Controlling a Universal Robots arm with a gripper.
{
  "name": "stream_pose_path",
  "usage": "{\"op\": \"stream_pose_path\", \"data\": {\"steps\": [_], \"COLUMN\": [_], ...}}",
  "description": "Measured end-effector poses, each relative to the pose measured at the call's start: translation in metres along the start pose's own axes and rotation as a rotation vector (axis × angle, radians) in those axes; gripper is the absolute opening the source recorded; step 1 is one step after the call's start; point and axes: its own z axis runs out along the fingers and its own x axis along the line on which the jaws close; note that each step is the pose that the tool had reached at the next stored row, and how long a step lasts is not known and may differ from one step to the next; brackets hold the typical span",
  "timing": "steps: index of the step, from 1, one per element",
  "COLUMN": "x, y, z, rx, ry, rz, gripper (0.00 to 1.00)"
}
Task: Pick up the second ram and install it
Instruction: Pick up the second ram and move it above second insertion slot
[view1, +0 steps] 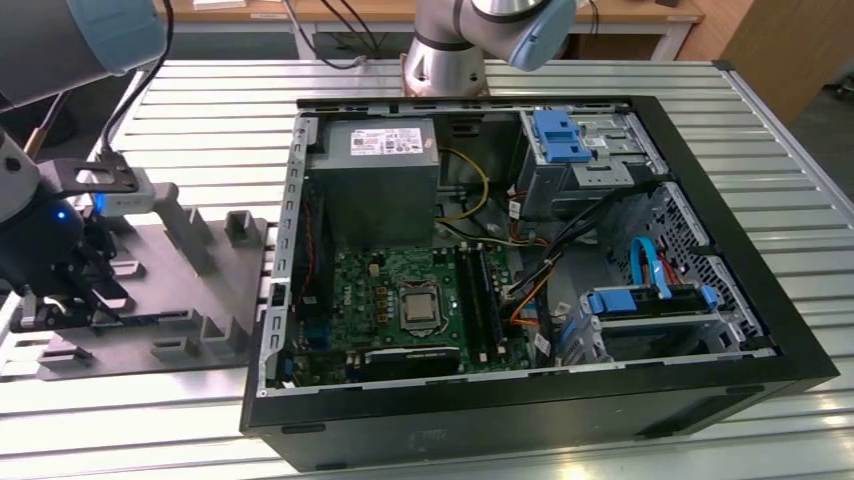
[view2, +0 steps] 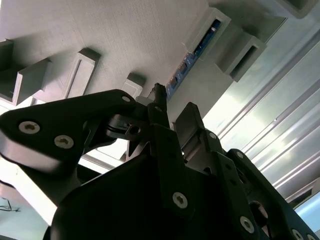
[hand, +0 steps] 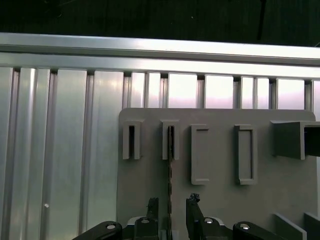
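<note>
The second ram (hand: 170, 170) stands on its edge in a slot of the grey holder plate (hand: 220, 205), and from above it reads as a thin dark strip. Its blue-green edge (view2: 186, 64) also shows in the second wrist view, running into a slot block. My gripper (hand: 171, 212) is open and straddles the stick's near end, one black finger (hand: 152, 210) on each side with a small gap to it. In the exterior view the gripper (view1: 60, 300) hangs low over the holder (view1: 200, 290) at that view's left.
An open black computer case (view1: 747, 300) lies at the exterior view's right, holding a green motherboard (view1: 367, 300) with a CPU socket (view1: 420, 305) and long black memory slots (view1: 481, 295). Cables, blue drive brackets and a grey power supply (view1: 380, 175) crowd the case. The table is ribbed metal (hand: 60, 150).
</note>
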Motion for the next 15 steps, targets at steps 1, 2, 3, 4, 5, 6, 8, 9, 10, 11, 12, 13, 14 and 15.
{"op": "stream_pose_path", "data": {"steps": [1, 2, 3, 4, 5, 6, 8, 9, 10, 11, 12, 13, 14, 15], "x": [0.0000, 0.0000, 0.0001, 0.0001, 0.0001, 0.0001, 0.0001, 0.0001, 0.0002, 0.0002, 0.0002, 0.0002, 0.0002, 0.0002], "y": [0.0000, 0.0000, 0.0000, -0.0001, -0.0001, -0.0001, -0.0001, -0.0001, -0.0001, -0.0002, -0.0002, -0.0002, -0.0002, -0.0002], "z": [0.0007, 0.0014, 0.0021, 0.0028, 0.0033, 0.0039, 0.0050, 0.0055, 0.0060, 0.0065, 0.0070, 0.0075, 0.0079, 0.0084], "rx": [0.0000, 0.0000, 0.0000, 0.0000, -0.0001, 0.0000, 0.0000, 0.0000, -0.0001, 0.0000, 0.0000, 0.0000, -0.0001, 0.0000], "ry": [0.0000, 0.0000, 0.0000, 0.0000, 0.0000, 0.0000, 0.0000, 0.0000, 0.0001, 0.0000, 0.0000, 0.0000, 0.0000, 0.0000], "rz": [0.000, 0.000, 0.000, 0.000, 0.000, 0.000, 0.000, 0.000, 0.000, 0.000, 0.000, 0.000, 0.000, 0.000], "gripper": [0.35, 0.35, 0.35, 0.35, 0.35, 0.35, 0.35, 0.35, 0.35, 0.35, 0.35, 0.35, 0.35, 0.35]}}
